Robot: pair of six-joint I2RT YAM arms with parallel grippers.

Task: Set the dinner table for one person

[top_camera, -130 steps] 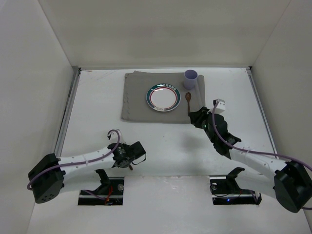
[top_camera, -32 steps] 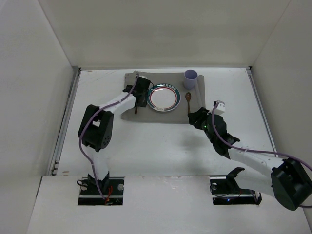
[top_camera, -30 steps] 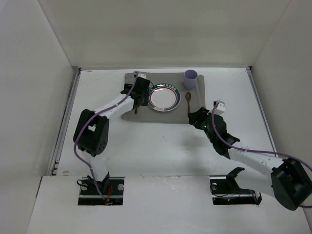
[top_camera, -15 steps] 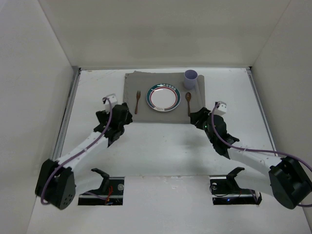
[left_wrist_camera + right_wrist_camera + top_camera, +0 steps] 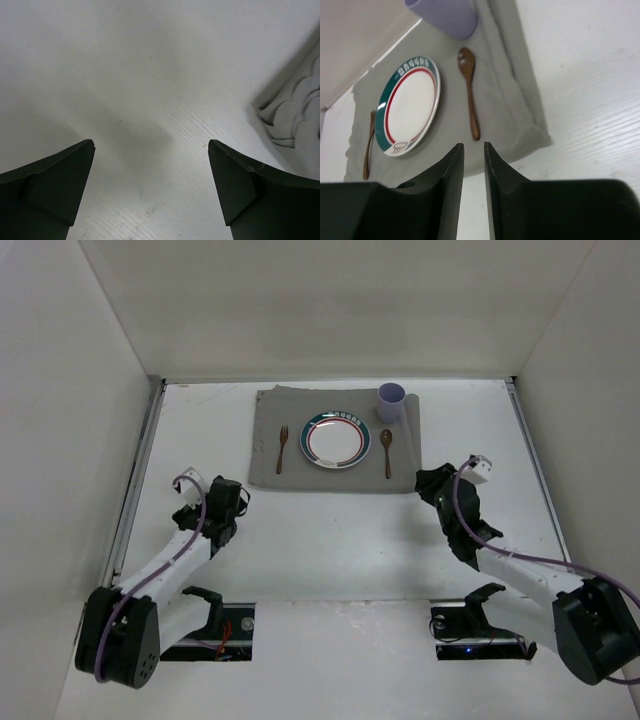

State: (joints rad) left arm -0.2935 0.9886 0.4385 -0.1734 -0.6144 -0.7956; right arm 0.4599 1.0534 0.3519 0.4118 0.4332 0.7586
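The right pincer (image 5: 472,145) is narrowly parted and holds nothing, and the left pincer (image 5: 150,150) is spread wide and equally empty. Both hang low over the bare worktop (image 5: 320,540) (the dinner table itself, which runs under everything here). Just ahead of the right one the grey placemat (image 5: 495,100) begins, near right corner first. On it the wooden spoon (image 5: 470,95) lies with its long axis running toward the far edge, bowl farthest, beside the plate (image 5: 409,106). The fork (image 5: 367,150) flanks the plate's other side, nearer the left pincer, and the purple cup (image 5: 445,15) stands at the mat's far right corner. The setting looks complete, so I judge the next move a retreat toward the near edge.
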